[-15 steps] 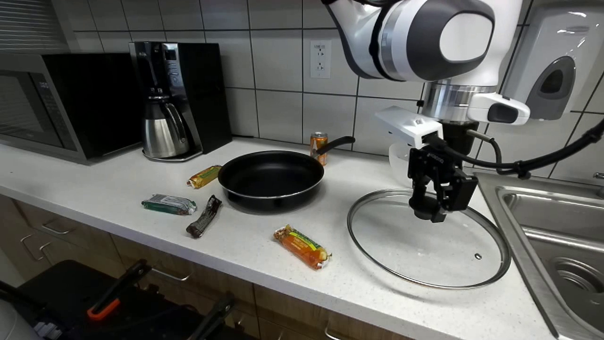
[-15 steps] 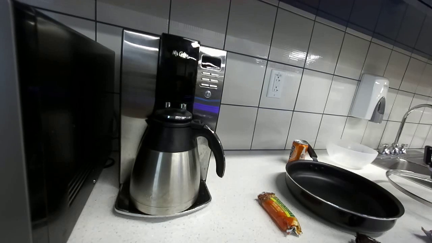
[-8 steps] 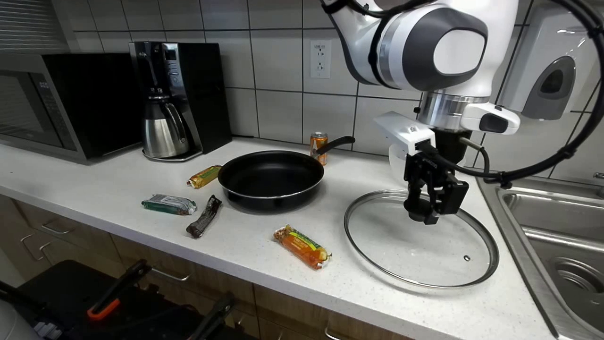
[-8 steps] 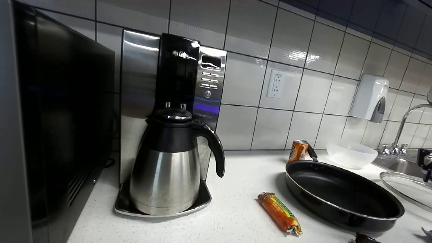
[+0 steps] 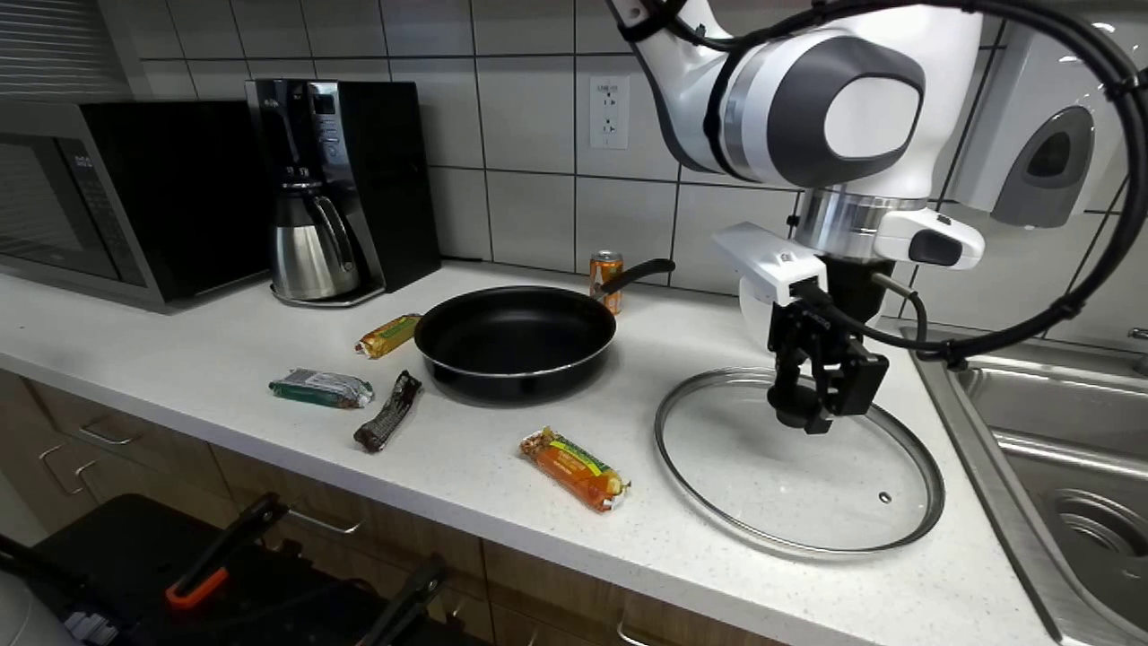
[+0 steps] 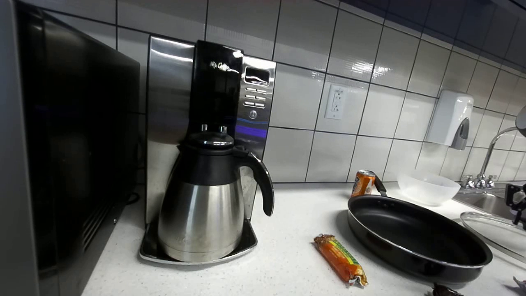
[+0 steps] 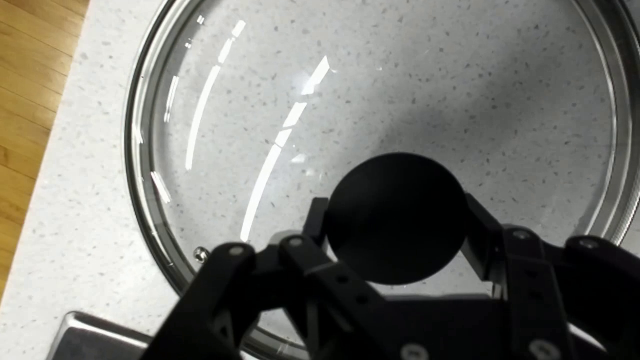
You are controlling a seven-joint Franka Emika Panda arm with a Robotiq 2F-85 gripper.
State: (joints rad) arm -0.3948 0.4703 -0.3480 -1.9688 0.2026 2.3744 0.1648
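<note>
A round glass lid (image 5: 762, 489) with a metal rim and a black knob (image 7: 395, 215) is under my gripper (image 7: 398, 222). The gripper's pads press on both sides of the knob. In an exterior view the gripper (image 5: 804, 404) points down at the lid's middle. The lid is level, at or just above the white counter; I cannot tell if it touches. It also shows at the edge of an exterior view (image 6: 497, 232). A black frying pan (image 5: 516, 341) stands uncovered to the left of the lid, its handle toward the wall.
An orange bar (image 5: 576, 469) lies between pan and counter edge. A yellow bar (image 5: 388, 336), green bar (image 5: 321, 388) and dark bar (image 5: 388, 413) lie left. A can (image 6: 363, 183) and white bowl (image 6: 428, 188) stand behind. The sink (image 5: 1058, 431) is right, the coffee maker (image 5: 377, 179) far left.
My gripper and the lid have moved a little to the left and slightly down in an exterior view, most of it in the earlier half second. The knob stays between the pads.
</note>
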